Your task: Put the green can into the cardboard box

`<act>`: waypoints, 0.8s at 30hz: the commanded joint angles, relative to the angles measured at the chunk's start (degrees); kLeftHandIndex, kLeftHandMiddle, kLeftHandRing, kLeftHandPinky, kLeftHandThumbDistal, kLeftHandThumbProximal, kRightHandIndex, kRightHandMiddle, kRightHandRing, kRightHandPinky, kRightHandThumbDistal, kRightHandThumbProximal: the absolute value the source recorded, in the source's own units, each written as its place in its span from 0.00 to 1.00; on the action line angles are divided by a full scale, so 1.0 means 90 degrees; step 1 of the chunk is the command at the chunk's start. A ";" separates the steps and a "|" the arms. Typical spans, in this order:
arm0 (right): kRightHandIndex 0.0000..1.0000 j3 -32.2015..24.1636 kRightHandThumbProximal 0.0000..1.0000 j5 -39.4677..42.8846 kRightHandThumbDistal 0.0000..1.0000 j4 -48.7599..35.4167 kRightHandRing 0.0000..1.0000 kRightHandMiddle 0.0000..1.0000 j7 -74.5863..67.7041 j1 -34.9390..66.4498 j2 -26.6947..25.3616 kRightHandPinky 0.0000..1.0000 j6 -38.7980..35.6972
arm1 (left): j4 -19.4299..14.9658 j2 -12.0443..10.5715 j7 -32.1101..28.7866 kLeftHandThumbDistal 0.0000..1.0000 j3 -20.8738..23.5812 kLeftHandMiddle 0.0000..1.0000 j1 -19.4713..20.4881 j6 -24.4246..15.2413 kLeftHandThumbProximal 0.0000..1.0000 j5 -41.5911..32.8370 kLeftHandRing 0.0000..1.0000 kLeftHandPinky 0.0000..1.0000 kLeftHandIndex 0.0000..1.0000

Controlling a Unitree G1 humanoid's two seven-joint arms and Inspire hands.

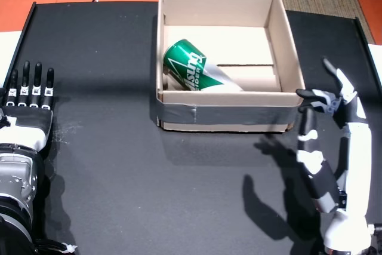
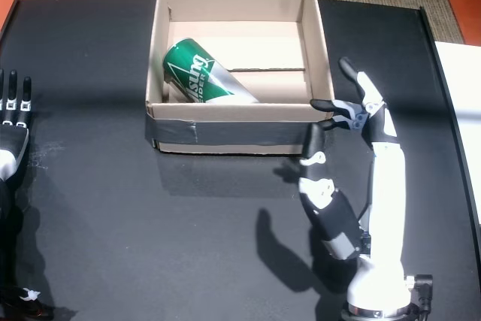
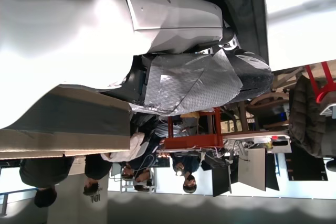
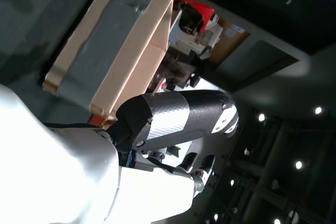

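The green can [image 1: 194, 70] lies tilted inside the cardboard box [image 1: 286, 34], leaning toward its left wall, so my right hand [image 1: 331, 103] hovers beside the box's right corner with fingers [image 1: 331, 67] spread, empty, while my left hand [image 1: 27, 103] rests flat on the black surface [image 1: 107, 165].

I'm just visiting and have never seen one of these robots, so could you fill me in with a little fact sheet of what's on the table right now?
Surface: black table
Container: cardboard box, open top, grey tape on its front wall
Green can: inside the box, lying tilted at the front-left corner
Left hand: flat on the table, fingers straight, holding nothing
Right hand: open and empty, raised beside the box's front-right corner
Task status: can is in the box
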 commanded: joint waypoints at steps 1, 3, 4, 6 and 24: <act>0.44 0.0119 0.72 0.0152 0.55 -0.0107 0.80 0.60 -0.0127 0.0093 -0.0065 0.92 -0.0027 | 0.0045 0.0055 0.0051 0.00 -0.0017 0.61 0.0039 0.0037 1.00 0.0015 0.71 0.88 0.58; 0.43 0.0216 0.73 0.0118 0.53 -0.0217 0.80 0.60 -0.0274 0.0126 -0.0117 0.92 0.0053 | 0.0043 0.0055 0.0064 0.00 -0.0002 0.64 0.0026 0.0031 1.00 -0.0001 0.76 0.89 0.59; 0.42 0.0284 0.77 0.0007 0.52 -0.0307 0.80 0.59 -0.0435 0.0148 -0.0167 0.93 0.0193 | 0.0042 0.0059 0.0063 0.00 -0.0009 0.66 0.0026 0.0037 1.00 0.0006 0.78 0.90 0.60; 0.41 0.0444 0.79 -0.0184 0.51 -0.0442 0.81 0.59 -0.0688 0.0188 -0.0314 0.94 0.0420 | 0.0041 0.0068 0.0049 0.00 -0.0040 0.70 0.0032 0.0051 1.00 0.0037 0.80 0.93 0.64; 0.46 -0.0904 0.49 0.4530 0.20 0.0105 0.70 0.55 0.2486 0.0440 -0.1038 0.83 -0.1273 | 0.0010 0.0080 0.0014 0.00 -0.0081 0.84 0.0086 -0.0037 1.00 0.0006 0.91 0.99 0.83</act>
